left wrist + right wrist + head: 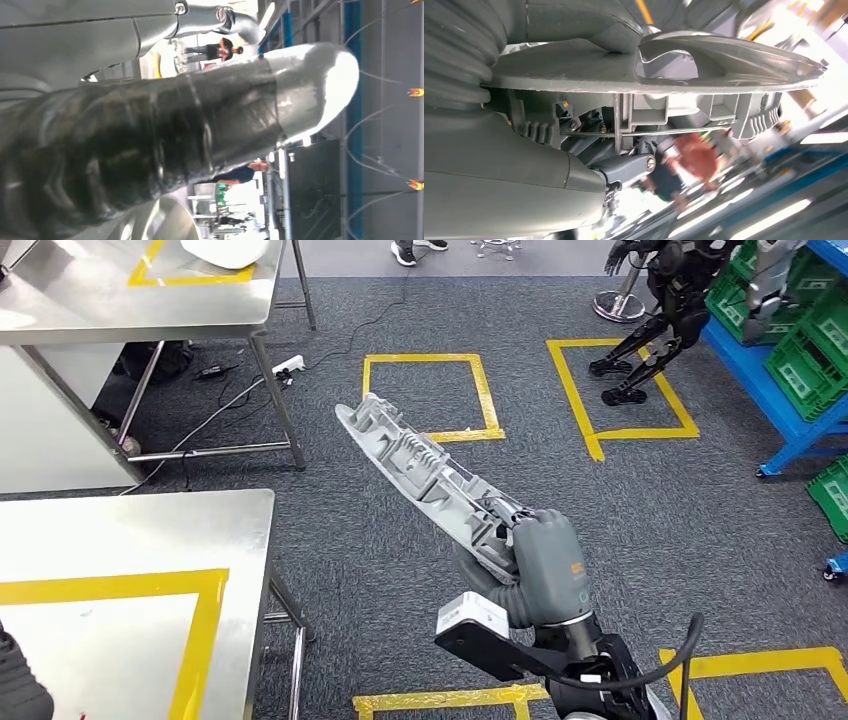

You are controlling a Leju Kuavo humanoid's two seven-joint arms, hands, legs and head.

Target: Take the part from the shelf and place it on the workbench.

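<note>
Grey carpet (400,540), two steel tables (120,530); right hand (535,565) grips one part (420,465)

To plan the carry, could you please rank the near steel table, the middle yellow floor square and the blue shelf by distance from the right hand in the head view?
From the right hand:
1. Middle yellow floor square, ahead.
2. Near steel table, to the left.
3. Blue shelf, far right.

The right robot hand (545,560) holds the part (425,472) over the floor. The surface (120,540) lies to its left, a second table (130,300) beyond that, shelves (790,350) far right.
</note>
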